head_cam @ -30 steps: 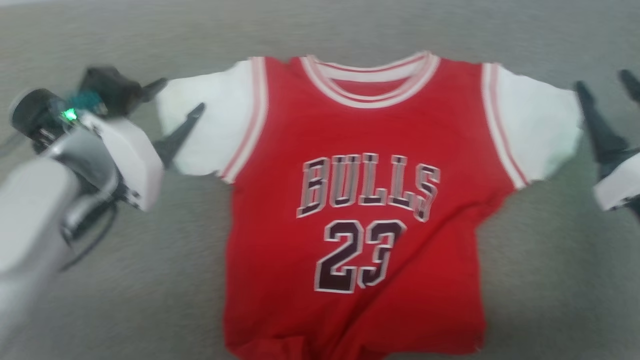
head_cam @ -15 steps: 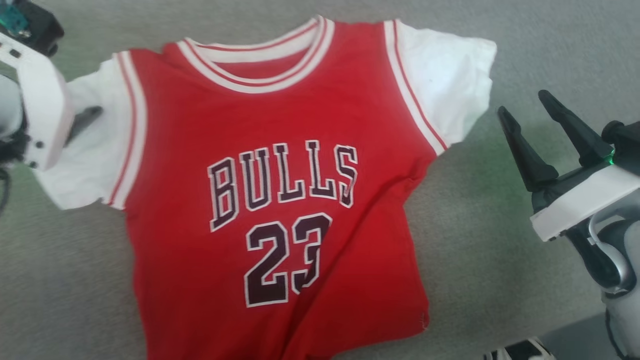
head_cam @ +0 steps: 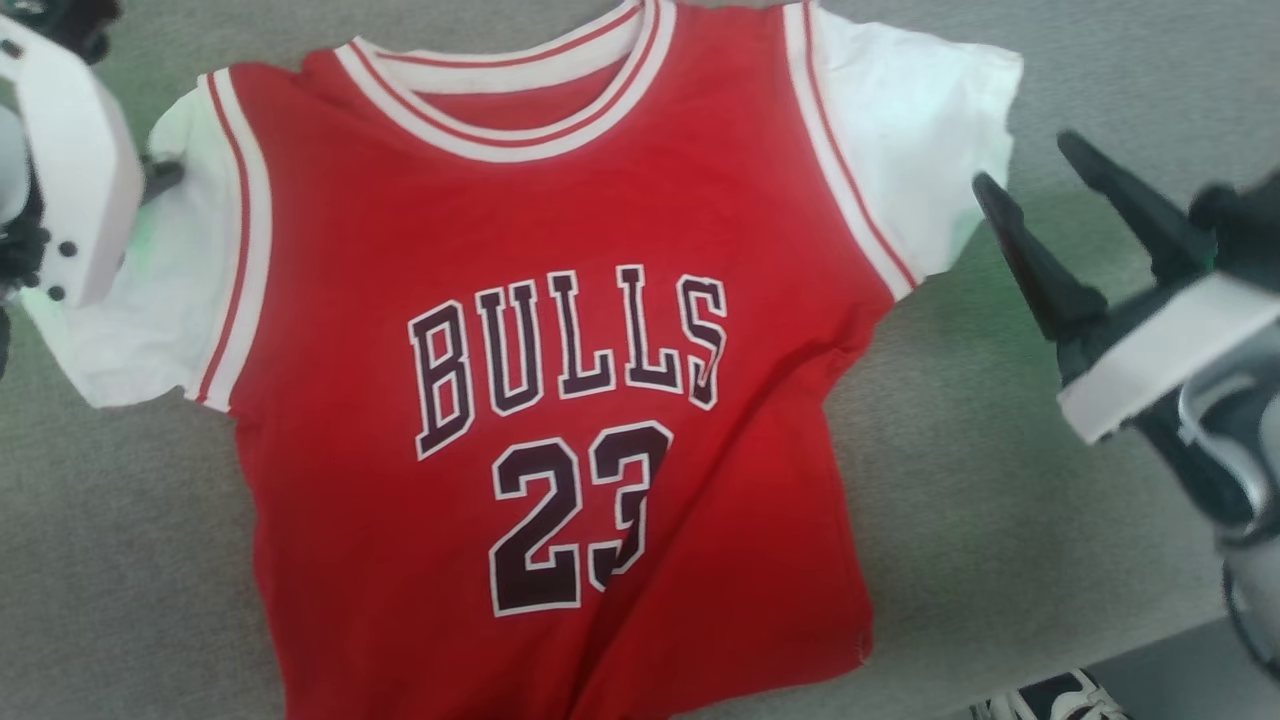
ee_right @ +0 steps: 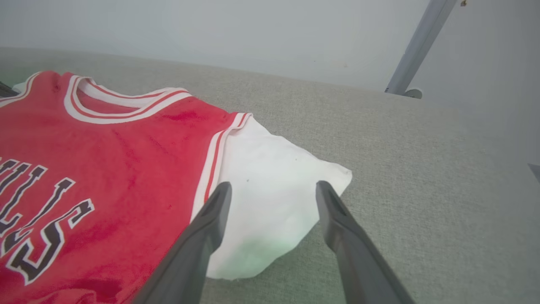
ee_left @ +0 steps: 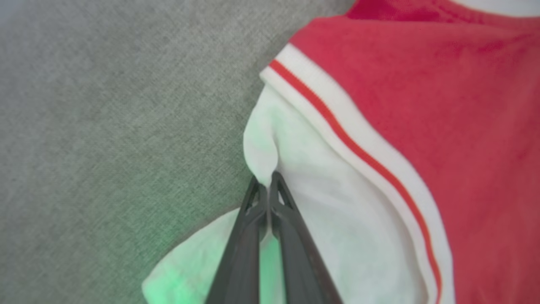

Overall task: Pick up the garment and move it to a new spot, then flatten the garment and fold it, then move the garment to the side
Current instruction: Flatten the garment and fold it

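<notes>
Left fingers (ee_left: 247, 240) pinch the white sleeve edge of the garment (head_cam: 540, 200), lying flat on the grey tabletop (head_cam: 1000, 520), while right fingers (ee_right: 206, 228) stand wide open, empty, beside the opposite sleeve edge, bare surface all around.

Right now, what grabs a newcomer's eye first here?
The red garment with BULLS 23 lettering, spread face up mid-frame on the grey surface. At its left edge, the left gripper is pinched shut on a white sleeve; the right gripper hangs open near the other sleeve.
</notes>
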Robot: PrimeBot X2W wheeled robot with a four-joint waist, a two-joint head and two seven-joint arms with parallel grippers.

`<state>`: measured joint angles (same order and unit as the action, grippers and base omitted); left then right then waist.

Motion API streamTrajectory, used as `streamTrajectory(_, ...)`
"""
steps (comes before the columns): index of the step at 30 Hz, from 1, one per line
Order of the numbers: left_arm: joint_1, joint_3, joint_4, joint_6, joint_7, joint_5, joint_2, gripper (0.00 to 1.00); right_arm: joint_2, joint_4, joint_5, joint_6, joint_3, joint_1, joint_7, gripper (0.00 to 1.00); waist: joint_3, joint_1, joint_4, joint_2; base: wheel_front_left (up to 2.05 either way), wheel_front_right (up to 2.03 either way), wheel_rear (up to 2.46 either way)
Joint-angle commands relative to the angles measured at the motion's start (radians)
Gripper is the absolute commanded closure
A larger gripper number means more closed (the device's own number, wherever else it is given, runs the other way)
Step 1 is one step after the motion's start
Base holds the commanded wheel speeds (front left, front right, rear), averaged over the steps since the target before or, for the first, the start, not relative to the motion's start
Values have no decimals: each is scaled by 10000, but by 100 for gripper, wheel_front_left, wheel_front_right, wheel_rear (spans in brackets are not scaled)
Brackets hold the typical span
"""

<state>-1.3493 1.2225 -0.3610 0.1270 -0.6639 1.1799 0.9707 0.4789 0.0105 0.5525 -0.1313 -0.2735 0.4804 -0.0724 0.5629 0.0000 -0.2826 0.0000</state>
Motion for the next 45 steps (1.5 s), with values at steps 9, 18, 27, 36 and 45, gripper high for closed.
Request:
streamTrajectory(9, -281, 735, 178, 38, 360, 34, -977, 100, 2057, 592, 1835, 10, -2412, 3564, -3669, 0, 679, 0, 909, 0, 0, 0, 0)
streamTrajectory(18, -438, 798, 271, 38, 707, -157, -1559, 100, 2650, 2385, 2715, 10, -4143, 6145, -5554, 0, 1101, 0, 1647, 0, 0, 0, 0)
streamTrajectory(27, -157, 859, 174, 40, 1048, -127, -1998, 100, 2839, 3194, 4063, 4, -6040, 6945, -6609, 100, 1087, 0, 2002, 0, 0, 0, 0)
streamTrajectory(36, -475, 645, -2, 58, 2977, 591, -2299, 100, 3063, 3808, 4721, 13, -5845, 7212, -5005, 100, 539, 0, 2211, 0, 0, 0, 0)
streamTrajectory(45, -1479, -359, -1209, 35, 6110, 1950, -2724, 100, 2623, 5350, 4394, 13, -4334, 8434, -2343, 100, 133, 0, 2376, 0, 0, 0, 0)
